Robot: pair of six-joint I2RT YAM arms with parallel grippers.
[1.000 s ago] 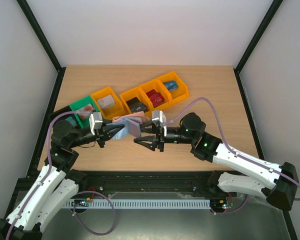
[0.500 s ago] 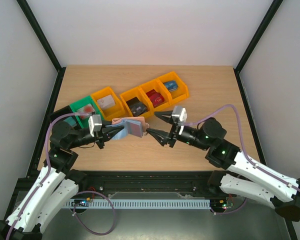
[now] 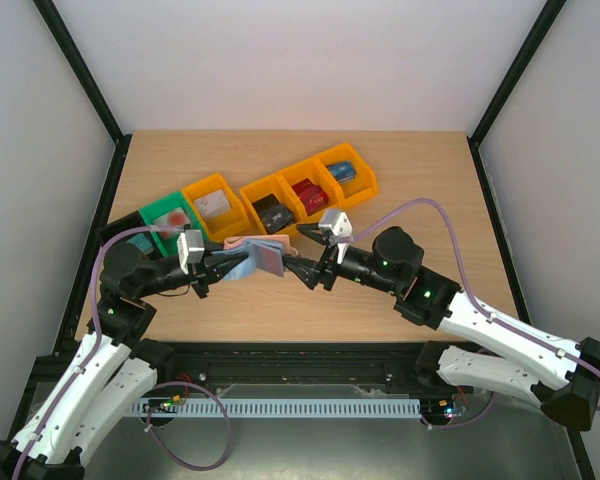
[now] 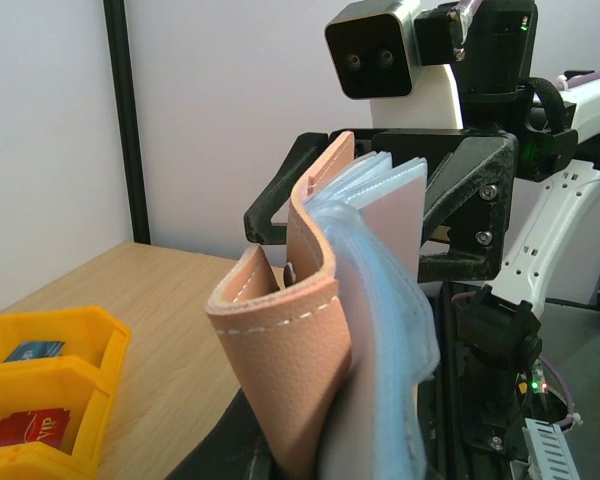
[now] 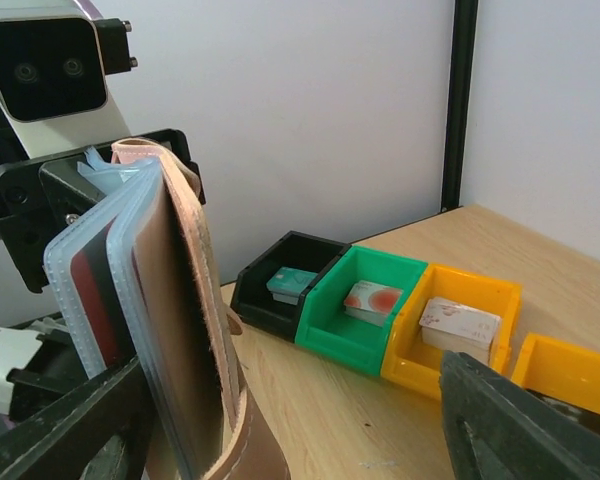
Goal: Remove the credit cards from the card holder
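The card holder (image 3: 263, 252) is tan outside with light blue sleeves, held upright above the table, fanned open. My left gripper (image 3: 235, 263) is shut on its folded end; its fingers are mostly hidden under the holder (image 4: 300, 330) in the left wrist view. My right gripper (image 3: 302, 255) is open, its jaws on either side of the holder's free edge. In the right wrist view the holder (image 5: 175, 310) stands between the jaws, close to the left finger (image 5: 70, 440). Cards, one of them red (image 5: 85, 290), show inside the sleeves.
A row of bins stands behind the grippers: black (image 5: 285, 285), green (image 3: 165, 215), yellow (image 3: 215, 205) and three more yellow-orange ones (image 3: 310, 190), each holding cards. Black frame posts line the table's sides.
My right gripper drew back to the right, then came back in; its open jaws are again at the holder's free edge. My left gripper and the holder have stayed put.
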